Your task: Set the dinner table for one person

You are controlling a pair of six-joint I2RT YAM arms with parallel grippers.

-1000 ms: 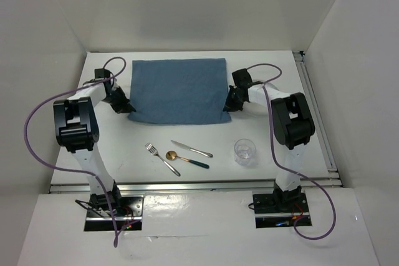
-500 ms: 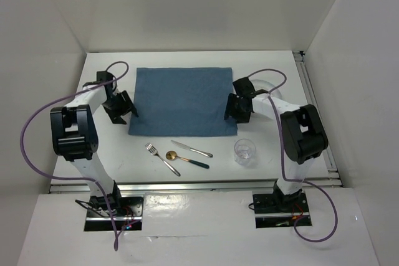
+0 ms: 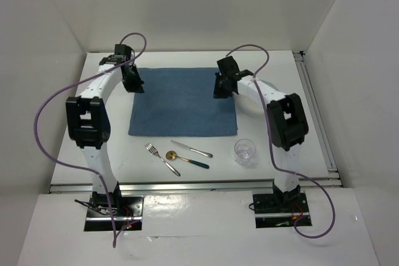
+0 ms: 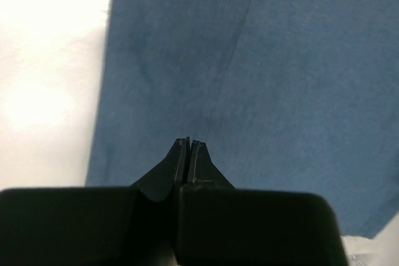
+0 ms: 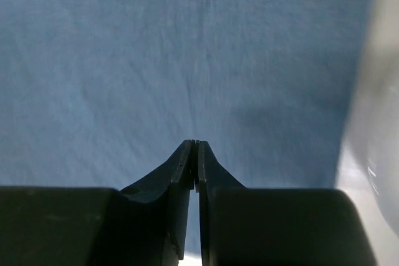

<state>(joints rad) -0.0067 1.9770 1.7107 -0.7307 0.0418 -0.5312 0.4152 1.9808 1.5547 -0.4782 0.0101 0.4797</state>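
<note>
The white dinner table (image 3: 112, 154) carries a blue cloth placemat (image 3: 184, 101) lying flat at its middle. A fork (image 3: 156, 152), a gold spoon with a dark handle (image 3: 181, 159) and a knife (image 3: 192, 149) lie in front of the placemat. A clear glass (image 3: 244, 151) stands to their right. My left gripper (image 3: 136, 86) is shut over the placemat's far left part, fingertips together above the cloth (image 4: 280, 79) in the left wrist view (image 4: 189, 141). My right gripper (image 3: 218, 91) is shut over the far right part, just above the cloth (image 5: 156, 60) in the right wrist view (image 5: 195, 142).
A white plate (image 5: 380, 154) edge shows just right of the placemat under my right arm. Bare tabletop (image 4: 43, 60) lies left of the cloth. A metal rail (image 3: 187, 185) runs along the front edge. White walls enclose the table.
The cloth was pulled toward the near side and let go. Both grippers then moved from its near corners up toward its far corners. The cutlery and glass have not moved.
</note>
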